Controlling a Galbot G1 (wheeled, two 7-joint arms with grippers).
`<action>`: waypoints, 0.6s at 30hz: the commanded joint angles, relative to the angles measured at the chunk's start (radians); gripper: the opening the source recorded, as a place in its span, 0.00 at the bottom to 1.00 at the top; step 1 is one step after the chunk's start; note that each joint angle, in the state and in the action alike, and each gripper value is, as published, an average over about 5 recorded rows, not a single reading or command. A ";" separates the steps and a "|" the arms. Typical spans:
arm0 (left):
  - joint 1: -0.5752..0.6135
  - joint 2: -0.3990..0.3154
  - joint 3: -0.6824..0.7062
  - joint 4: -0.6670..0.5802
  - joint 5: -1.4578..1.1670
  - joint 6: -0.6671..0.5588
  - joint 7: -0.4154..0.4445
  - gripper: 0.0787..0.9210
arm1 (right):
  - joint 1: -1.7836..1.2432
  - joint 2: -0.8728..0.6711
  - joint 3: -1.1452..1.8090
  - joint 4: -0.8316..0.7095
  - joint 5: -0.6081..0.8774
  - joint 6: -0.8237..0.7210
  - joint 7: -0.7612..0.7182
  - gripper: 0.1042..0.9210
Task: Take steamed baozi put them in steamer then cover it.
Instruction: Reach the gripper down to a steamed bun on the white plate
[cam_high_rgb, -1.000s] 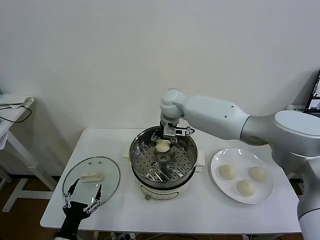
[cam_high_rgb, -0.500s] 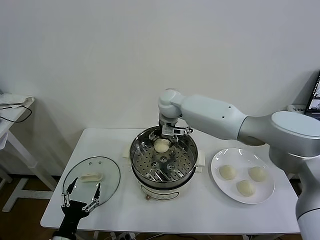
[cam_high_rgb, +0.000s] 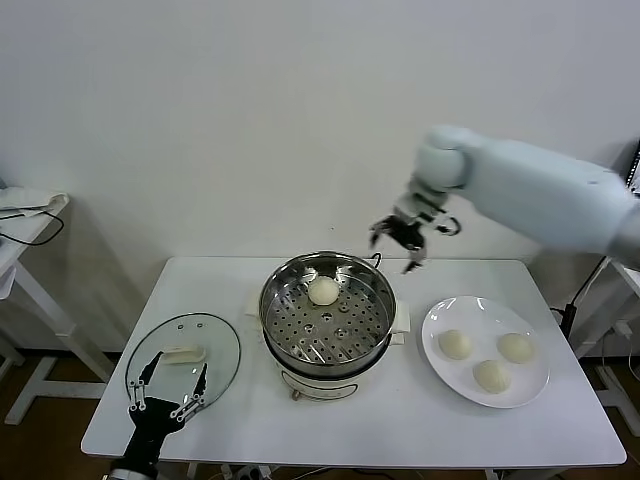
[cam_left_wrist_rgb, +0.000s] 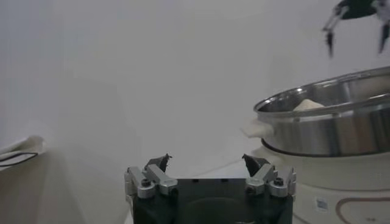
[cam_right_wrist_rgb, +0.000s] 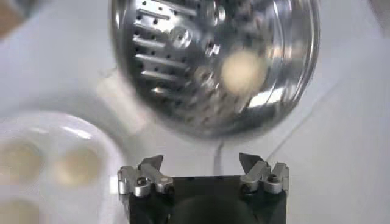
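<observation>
The steel steamer (cam_high_rgb: 268, 300) stands mid-table with one cream-white baozi (cam_high_rgb: 323, 291) lying on its perforated tray. My right gripper (cam_high_rgb: 408, 238) hangs open and empty in the air, above and to the right of the steamer's back rim. Its wrist view looks down on the steamer (cam_right_wrist_rgb: 158, 49) and that baozi (cam_right_wrist_rgb: 244, 69) past the open right gripper (cam_right_wrist_rgb: 201, 161). Three more baozi (cam_high_rgb: 491, 375) lie on the white plate (cam_high_rgb: 480, 315). The glass cover (cam_high_rgb: 215, 345) lies flat at front left. My left gripper (cam_high_rgb: 168, 392) is open just in front of it.
The plate (cam_right_wrist_rgb: 91, 131) sits to the right of the steamer, a hand's width away. In the left wrist view the steamer's wall (cam_left_wrist_rgb: 329, 122) rises to one side and the open left gripper (cam_left_wrist_rgb: 206, 161) holds nothing. A white side table (cam_high_rgb: 25, 215) stands at far left.
The right gripper has opened, left the baozi on the steamer's tray, and risen up and to the right, out of the steamer. The left gripper has barely moved.
</observation>
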 joint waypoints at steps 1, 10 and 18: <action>0.003 0.000 -0.002 -0.010 0.001 0.002 0.000 0.88 | -0.037 -0.234 -0.138 0.016 0.178 -0.210 0.038 0.88; 0.010 -0.009 -0.005 -0.016 0.003 0.006 -0.002 0.88 | -0.273 -0.215 -0.038 -0.004 0.107 -0.246 0.170 0.88; 0.020 -0.016 -0.014 -0.011 0.005 0.000 -0.002 0.88 | -0.357 -0.153 0.032 -0.084 0.074 -0.250 0.230 0.88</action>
